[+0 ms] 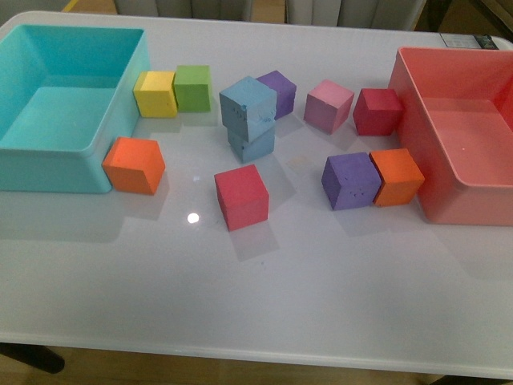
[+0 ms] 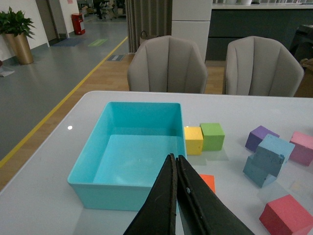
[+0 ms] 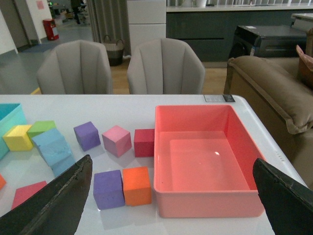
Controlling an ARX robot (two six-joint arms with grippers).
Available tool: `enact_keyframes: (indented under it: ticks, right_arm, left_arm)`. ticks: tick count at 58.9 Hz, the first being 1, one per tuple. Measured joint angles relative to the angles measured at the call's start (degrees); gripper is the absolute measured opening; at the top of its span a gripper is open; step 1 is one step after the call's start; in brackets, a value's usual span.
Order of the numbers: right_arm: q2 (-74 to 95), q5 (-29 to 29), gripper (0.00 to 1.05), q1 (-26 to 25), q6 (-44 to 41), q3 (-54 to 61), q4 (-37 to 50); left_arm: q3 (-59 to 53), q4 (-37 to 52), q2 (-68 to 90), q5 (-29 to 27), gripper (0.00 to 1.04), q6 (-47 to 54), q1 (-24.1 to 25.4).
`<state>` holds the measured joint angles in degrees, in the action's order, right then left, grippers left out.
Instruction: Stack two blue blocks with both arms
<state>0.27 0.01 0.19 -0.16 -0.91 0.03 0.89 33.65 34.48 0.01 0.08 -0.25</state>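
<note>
On the desk: a white desk (image 1: 264, 305) carries everything, and the stacked blue blocks serve as the landmark.
Blue blocks: the top blue block (image 1: 248, 104) sits on the bottom blue block (image 1: 252, 143), twisted a little and overhanging it; the stack stands near the middle of the desk, neither hand touching it.
Behind the stack: a purple block (image 1: 279, 91) stands just behind and to its right, close to the top block.
Left of the stack: a green block (image 1: 192, 87) and a yellow block (image 1: 155, 94) stand side by side, touching each other, the yellow one against the wall of the turquoise bin (image 1: 48, 157).
Left front of the stack: an orange block (image 1: 134, 165) rests beside the near corner of the turquoise bin.
In front of the stack: a red block (image 1: 240, 196) stands alone, near but apart.
Right of the stack: a pink block (image 1: 329, 105) and a dark red block (image 1: 377, 111) stand in a row, the dark red one next to the pink bin (image 1: 449, 200).
Right front of the stack: a second purple block (image 1: 350, 181) and a second orange block (image 1: 397, 176) touch each other, the orange one close to the pink bin.
Left hand (image 2: 177, 164): raised above the desk near the turquoise bin, its fingers pressed together with nothing between them.
Right hand (image 3: 171, 196): raised above the desk near the pink bin, its fingers (image 3: 58, 200) spread wide and holding nothing.
Front view: neither arm shows.
</note>
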Motion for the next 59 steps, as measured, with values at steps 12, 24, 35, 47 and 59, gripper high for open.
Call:
enact_keyframes:
  ticks: [12, 24, 35, 47, 59]
  right_arm:
    - [0.0, 0.0, 0.96, 0.0, 0.0, 0.0, 0.0]
    - [0.0, 0.0, 0.96, 0.0, 0.0, 0.0, 0.0]
    - [0.0, 0.0, 0.96, 0.0, 0.0, 0.0, 0.0]
    - [0.0, 0.0, 0.96, 0.0, 0.0, 0.0, 0.0]
    - [0.0, 0.0, 0.96, 0.0, 0.0, 0.0, 0.0]
  left_arm:
    - [0.0, -7.1, -7.7, 0.0, 0.02, 0.0, 0.0]
    - [0.0, -13.1, -13.9, 0.0, 0.02, 0.0, 0.0]
    - [0.0, -17.2, -18.1, 0.0, 0.02, 0.0, 0.0]
    - [0.0, -20.8, -21.8, 0.0, 0.02, 0.0, 0.0]
    - [0.0, -30.7, -29.6, 0.0, 0.02, 0.0, 0.0]
